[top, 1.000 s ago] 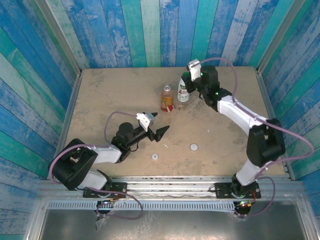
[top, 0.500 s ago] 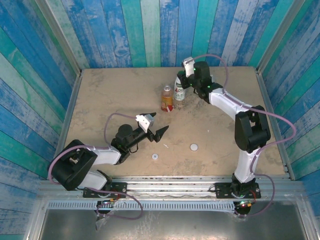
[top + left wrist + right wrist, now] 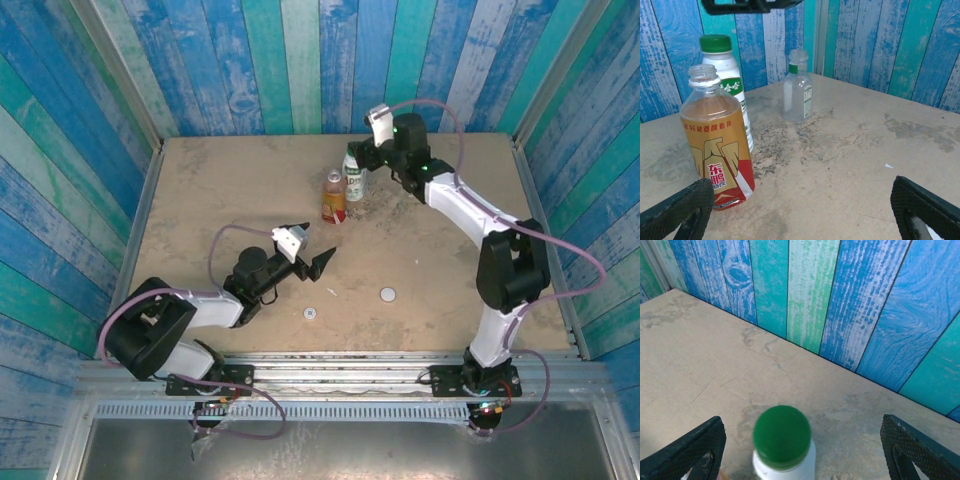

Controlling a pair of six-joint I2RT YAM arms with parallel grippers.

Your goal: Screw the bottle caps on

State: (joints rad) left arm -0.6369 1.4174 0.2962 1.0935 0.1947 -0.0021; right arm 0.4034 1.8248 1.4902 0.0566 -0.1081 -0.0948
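Observation:
The white bottle [image 3: 790, 467] stands upright at the back of the table with the dark green cap [image 3: 782, 436] on its neck. My right gripper [image 3: 801, 422] is open above it, one finger on each side of the cap with a gap on both. In the top view that gripper [image 3: 362, 155] hangs over the white bottle [image 3: 354, 180]. The amber bottle [image 3: 715, 145] stands uncapped just in front of it. A slim clear bottle [image 3: 797, 87] stands farther back. My left gripper [image 3: 802, 184] is open and holds nothing, well above the table, short of the amber bottle. A white cap [image 3: 388, 294] and a smaller pale cap [image 3: 311, 313] lie on the table.
Blue and green plank walls [image 3: 300, 60] close in the table on three sides. Bare tabletop [image 3: 440, 260] stretches between the bottles and the two loose caps near the front edge. A small white scrap [image 3: 888, 165] lies on the surface.
My right gripper has opened off the green cap. Before that, the right arm swung left and back, taking the white bottle with it. The left arm has not moved.

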